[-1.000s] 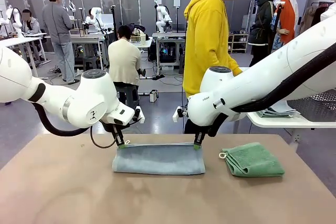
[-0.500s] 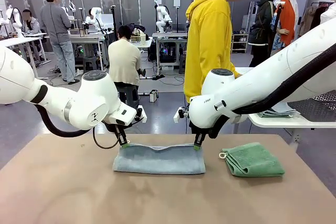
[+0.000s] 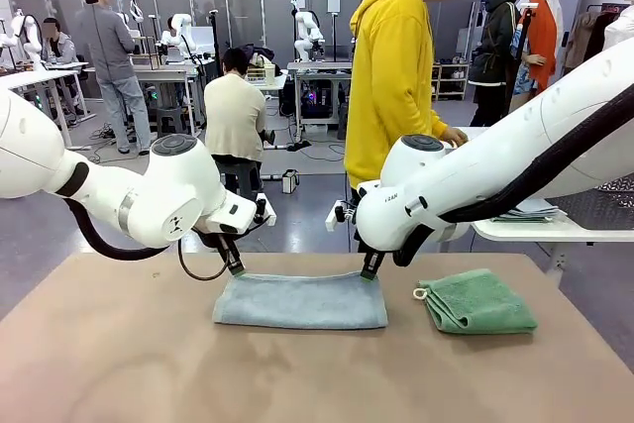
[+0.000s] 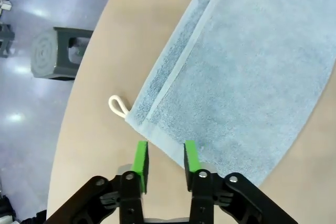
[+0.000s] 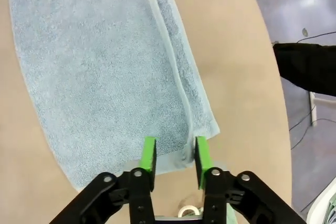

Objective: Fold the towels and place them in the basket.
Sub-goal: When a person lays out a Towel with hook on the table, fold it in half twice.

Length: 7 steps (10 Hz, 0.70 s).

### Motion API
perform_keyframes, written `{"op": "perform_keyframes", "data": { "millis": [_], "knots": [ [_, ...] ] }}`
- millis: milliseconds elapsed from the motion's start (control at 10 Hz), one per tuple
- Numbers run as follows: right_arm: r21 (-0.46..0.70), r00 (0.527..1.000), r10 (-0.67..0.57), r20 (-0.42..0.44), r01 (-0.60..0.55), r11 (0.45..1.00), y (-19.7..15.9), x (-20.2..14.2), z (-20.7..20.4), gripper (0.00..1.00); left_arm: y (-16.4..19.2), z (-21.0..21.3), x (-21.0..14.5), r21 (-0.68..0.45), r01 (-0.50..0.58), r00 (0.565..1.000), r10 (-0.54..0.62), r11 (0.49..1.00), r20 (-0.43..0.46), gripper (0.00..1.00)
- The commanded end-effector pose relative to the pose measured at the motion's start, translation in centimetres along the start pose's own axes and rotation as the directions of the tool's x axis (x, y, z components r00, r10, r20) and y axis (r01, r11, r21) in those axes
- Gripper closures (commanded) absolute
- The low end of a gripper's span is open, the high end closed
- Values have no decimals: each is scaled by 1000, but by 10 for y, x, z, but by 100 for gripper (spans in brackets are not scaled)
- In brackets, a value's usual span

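Where the blue towel (image 3: 300,301) lies as a long folded strip across the middle of the table (image 3: 119,364), both grippers stand at its far edge, one at each end.

- Left gripper (image 3: 235,266): at the strip's left far corner. In the wrist view its green pads (image 4: 140,157) are parted, with the corner's hem just ahead of and between them. Nothing is pinched, and the cloth lies flat on the table. A white loop (image 4: 118,106) sticks out from that corner.
- Right gripper (image 3: 369,270): at the right far corner. In the wrist view the pads (image 5: 149,156) stand apart, with the towel's end hem lying between them. The hem reaches across to both pads, but there is no grip.
- Green towel (image 3: 475,302): folded into a compact square and flat on the table. It sits to the right of the blue one and apart from it.
- Basket (image 3: 604,207): dark lattice, on a side table (image 3: 515,230) at far right, partly hidden behind the right arm. Neither towel is in it.
- Person (image 3: 391,66) in a yellow hoodie: stands at the far side.
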State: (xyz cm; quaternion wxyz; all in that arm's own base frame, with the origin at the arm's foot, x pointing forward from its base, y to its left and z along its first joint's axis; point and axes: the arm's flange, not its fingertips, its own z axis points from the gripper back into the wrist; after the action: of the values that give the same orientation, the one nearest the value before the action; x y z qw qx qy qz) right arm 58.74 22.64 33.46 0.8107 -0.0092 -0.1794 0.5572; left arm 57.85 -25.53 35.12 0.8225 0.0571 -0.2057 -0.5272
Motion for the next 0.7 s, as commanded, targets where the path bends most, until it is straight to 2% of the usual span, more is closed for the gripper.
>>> {"op": "perform_keyframes", "data": {
  "millis": [0,100,200,300,400,500,600],
  "knots": [
    [-51,1000,13,26,-11,999,3,-8,2,2,-7,0,-9,61,-23,1000,22,998,6,0],
    [-69,999,17,38,-15,998,3,-8,6,0,-6,5,-12,73,-31,999,30,997,15,0],
    [-62,999,20,41,-17,998,3,-8,9,23,-6,8,-13,60,-26,1000,25,998,19,0],
    [-65,999,19,45,-17,998,3,-8,13,0,-6,9,-15,51,-24,999,23,998,26,15],
    [-57,999,11,50,-8,998,3,-9,15,0,-6,11,-16,43,-38,999,37,998,32,5],
    [-20,999,-5,40,6,1000,4,-9,16,0,-8,14,-18,11,-60,997,60,998,44,0],
    [-56,999,12,40,-10,998,-2,-2,7,0,-1,7,-8,32,-16,1000,16,999,7,0]
  ]
}}
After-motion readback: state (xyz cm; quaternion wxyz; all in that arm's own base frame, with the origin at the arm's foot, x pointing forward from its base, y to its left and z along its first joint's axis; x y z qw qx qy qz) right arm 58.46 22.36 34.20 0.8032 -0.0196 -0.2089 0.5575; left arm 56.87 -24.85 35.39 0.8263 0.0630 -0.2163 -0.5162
